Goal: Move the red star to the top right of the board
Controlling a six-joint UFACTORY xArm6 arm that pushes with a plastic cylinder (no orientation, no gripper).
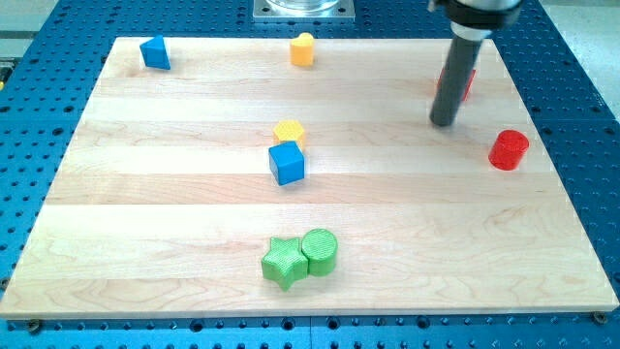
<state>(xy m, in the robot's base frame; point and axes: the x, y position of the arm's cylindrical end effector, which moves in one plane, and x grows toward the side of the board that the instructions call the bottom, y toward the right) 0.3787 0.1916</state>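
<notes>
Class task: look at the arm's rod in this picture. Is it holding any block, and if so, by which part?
Nothing is held; the rod can only push. My tip rests on the board right in front of a red block, probably the red star, mostly hidden behind the rod; whether they touch cannot be told.

A pale wooden board lies on a blue perforated table. A metal mount sits at top centre.
</notes>
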